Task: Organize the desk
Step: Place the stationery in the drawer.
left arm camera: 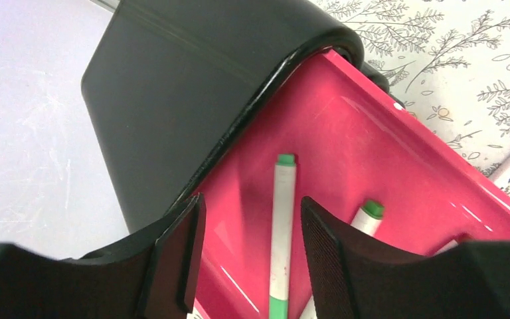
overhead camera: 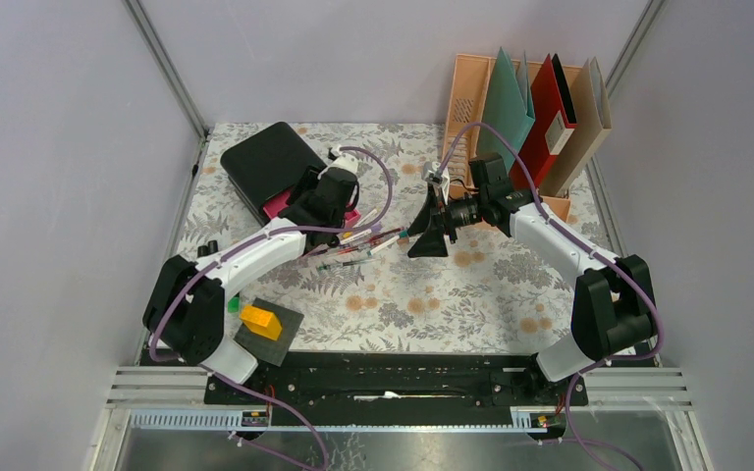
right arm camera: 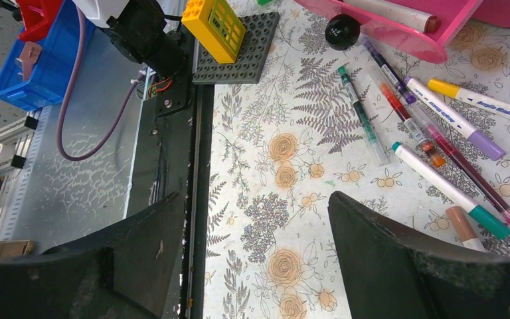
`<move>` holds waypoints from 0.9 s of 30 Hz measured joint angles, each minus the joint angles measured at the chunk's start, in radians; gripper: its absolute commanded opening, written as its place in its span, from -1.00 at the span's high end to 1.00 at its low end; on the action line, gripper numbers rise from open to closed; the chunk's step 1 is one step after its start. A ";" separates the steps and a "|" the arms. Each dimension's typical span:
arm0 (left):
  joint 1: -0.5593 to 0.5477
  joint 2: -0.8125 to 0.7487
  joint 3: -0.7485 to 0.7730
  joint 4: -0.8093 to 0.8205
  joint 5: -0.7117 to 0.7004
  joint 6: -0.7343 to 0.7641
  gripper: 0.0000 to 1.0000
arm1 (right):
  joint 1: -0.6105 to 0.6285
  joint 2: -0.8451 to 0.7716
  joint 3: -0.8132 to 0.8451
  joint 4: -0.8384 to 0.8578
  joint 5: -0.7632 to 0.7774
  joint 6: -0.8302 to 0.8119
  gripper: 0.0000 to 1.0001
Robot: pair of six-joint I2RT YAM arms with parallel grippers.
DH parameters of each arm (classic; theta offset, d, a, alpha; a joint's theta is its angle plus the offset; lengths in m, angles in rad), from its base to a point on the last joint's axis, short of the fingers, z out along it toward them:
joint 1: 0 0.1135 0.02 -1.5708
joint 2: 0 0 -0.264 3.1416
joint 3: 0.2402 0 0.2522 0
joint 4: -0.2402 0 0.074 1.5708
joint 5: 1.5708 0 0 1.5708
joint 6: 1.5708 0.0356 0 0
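Cloth covers the table (overhead camera: pixel 422 299), a soft fern-printed sheet over a stiff, flat top that lies beneath both hands. The table itself offers nothing to grip, and the cloth would likely wrinkle or drag if a fingertip scraped it. What can be taken hold of are the loose markers (right arm camera: pixel 431 133) lying ahead of the right hand (right arm camera: pixel 255 219) and off to one side; that hand hangs wide open and empty above the cloth. The markers look light, rigid and smooth, apt to roll, so a pinch across mid-barrel seems safest. The left hand (left arm camera: pixel 251 226) stands part open, holding nothing, directly over a green-capped marker (left arm camera: pixel 283 212) lying in the pink drawer (left arm camera: pixel 372 153).
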 measured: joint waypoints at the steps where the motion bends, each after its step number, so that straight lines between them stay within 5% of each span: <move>1: 0.003 0.003 0.002 0.002 -0.003 -0.002 -0.40 | 0.000 0.000 0.000 -0.002 0.000 -0.001 -0.72; 10: 0.006 -0.082 0.014 0.002 0.058 -0.060 -0.97 | 0.000 0.000 0.000 -0.010 0.005 -0.011 -0.72; 18: 0.033 -0.435 -0.165 0.142 0.356 -0.230 -0.97 | 0.000 -0.001 0.000 -0.025 0.016 -0.027 -0.72; 27: 0.059 -0.579 -0.334 0.220 0.737 -0.404 -0.97 | 0.000 -0.001 0.000 -0.039 0.049 -0.057 -0.72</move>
